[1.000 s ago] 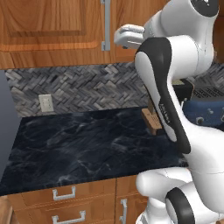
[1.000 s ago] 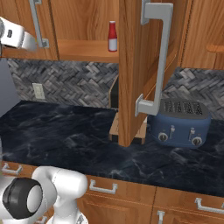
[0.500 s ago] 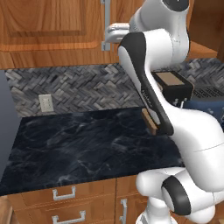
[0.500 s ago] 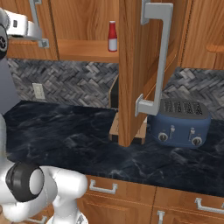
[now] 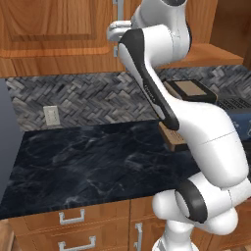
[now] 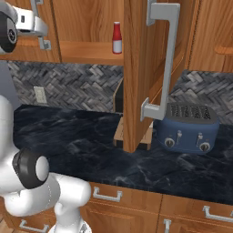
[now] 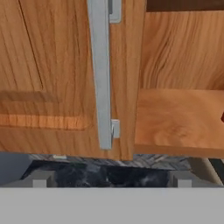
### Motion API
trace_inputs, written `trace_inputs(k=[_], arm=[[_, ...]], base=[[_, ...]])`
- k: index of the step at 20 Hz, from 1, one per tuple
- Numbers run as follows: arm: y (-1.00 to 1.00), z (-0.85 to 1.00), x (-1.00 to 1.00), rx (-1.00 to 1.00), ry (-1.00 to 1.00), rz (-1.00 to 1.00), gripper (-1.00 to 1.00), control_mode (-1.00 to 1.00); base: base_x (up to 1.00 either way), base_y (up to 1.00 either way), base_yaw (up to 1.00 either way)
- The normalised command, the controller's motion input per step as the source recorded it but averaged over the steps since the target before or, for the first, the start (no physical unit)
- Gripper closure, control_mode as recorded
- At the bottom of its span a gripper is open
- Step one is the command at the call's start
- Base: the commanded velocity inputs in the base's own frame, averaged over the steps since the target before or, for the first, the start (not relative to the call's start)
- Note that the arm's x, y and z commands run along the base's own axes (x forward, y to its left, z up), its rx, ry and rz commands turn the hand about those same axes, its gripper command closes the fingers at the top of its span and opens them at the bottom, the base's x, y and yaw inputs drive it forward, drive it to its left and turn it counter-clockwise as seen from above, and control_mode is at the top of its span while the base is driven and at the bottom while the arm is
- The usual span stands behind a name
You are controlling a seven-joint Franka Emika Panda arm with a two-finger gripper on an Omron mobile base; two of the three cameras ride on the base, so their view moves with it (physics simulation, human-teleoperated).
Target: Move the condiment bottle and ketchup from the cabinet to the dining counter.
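End effector (image 7: 109, 181) open, empty, raised before the closed left cabinet door (image 7: 52, 74) beside its bar handle (image 7: 100, 74). Ketchup (image 6: 117, 37) stands upright on the cabinet shelf (image 6: 91, 51), well to the right; the right door (image 6: 139, 73) stands open. Risk: approaching from here, the fingers could strike the handle or door edge and miss the bottle.

I am working in a home kitchen: wooden wall cabinet (image 6: 136, 68) with bar handles, grey herringbone tile backsplash (image 5: 83, 98), black marble countertop (image 5: 88, 162), a blue toaster (image 6: 187, 127) and drawer fronts (image 5: 73, 218) are showing below.
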Motion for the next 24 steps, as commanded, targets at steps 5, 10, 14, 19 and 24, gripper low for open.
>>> trace_inputs(k=[5, 10, 14, 19, 24], arm=[[0.11, 0.0, 0.52, 0.0, 0.0, 0.0, -1.0, -1.0], [0.03, 0.03, 0.41, -0.02, 0.0, 0.0, -1.0, -1.0], [0.04, 0.03, 0.36, -0.03, 0.0, 0.0, -1.0, -1.0], [0.05, 0.01, 0.31, -0.02, 0.0, 0.0, -1.0, -1.0], [0.1, 0.0, 0.36, -0.01, 0.0, 0.0, -1.0, -1.0]], base=[[0.0, 0.0, 0.0], [0.0, 0.0, 0.0], [0.0, 0.0, 0.0], [0.0, 0.0, 0.0], [0.0, 0.0, 0.0]])
